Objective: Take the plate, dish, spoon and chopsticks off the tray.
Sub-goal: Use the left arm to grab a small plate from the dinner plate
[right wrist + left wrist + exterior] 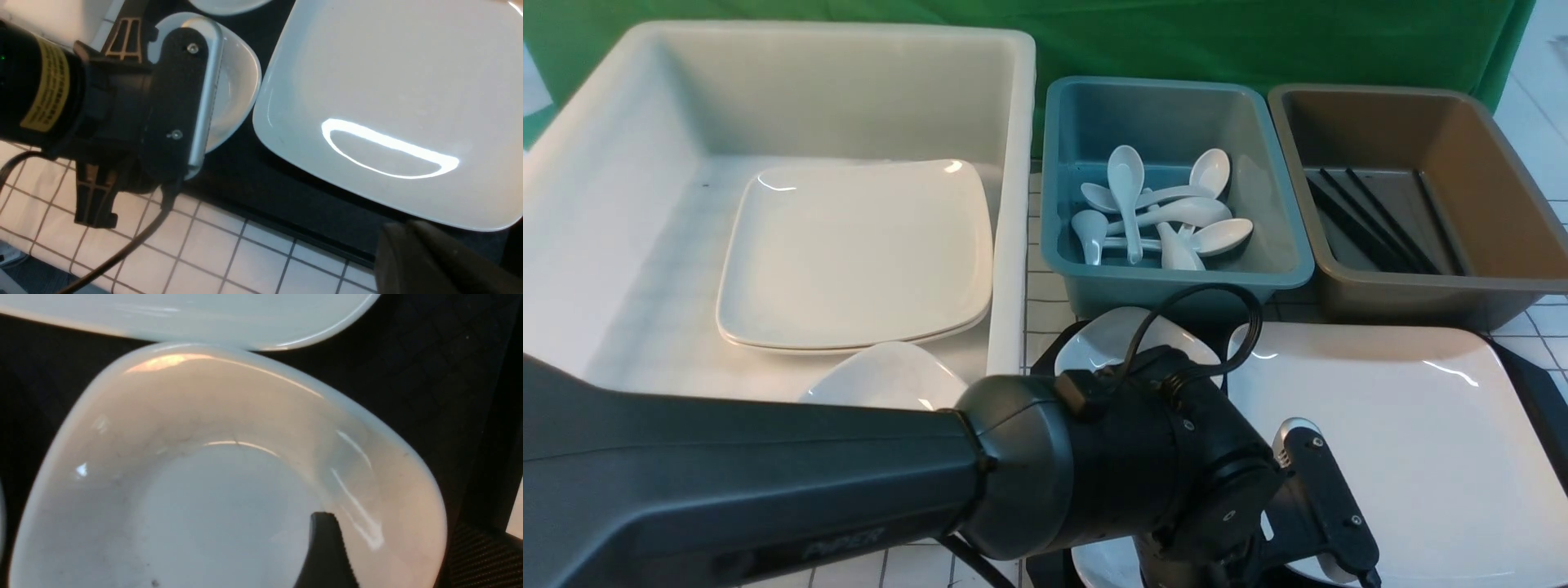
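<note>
The black tray (pixel 1543 392) carries the large white plate (pixel 1405 441) and two small white dishes. My left gripper (pixel 402 547) is open and straddles the rim of the nearer dish (pixel 212 490). One finger (pixel 327 551) is inside the dish and the other finger (pixel 478 555) is outside, over the tray. In the right wrist view that dish (pixel 241 81) lies half under the left gripper's body. My right gripper (pixel 408 230) is shut on nothing, hovering over the tray's front edge by the plate's corner (pixel 482 222). The second dish (pixel 1111 343) sits at the tray's far left.
My left arm (pixel 768 490) blocks the near middle of the front view. A white tub (pixel 1013 204) at the left holds stacked plates (pixel 858 253) and a small dish (pixel 882 380). A teal tub (pixel 1054 163) holds several spoons (pixel 1168 216). A brown tub (pixel 1486 163) holds black chopsticks (pixel 1372 220).
</note>
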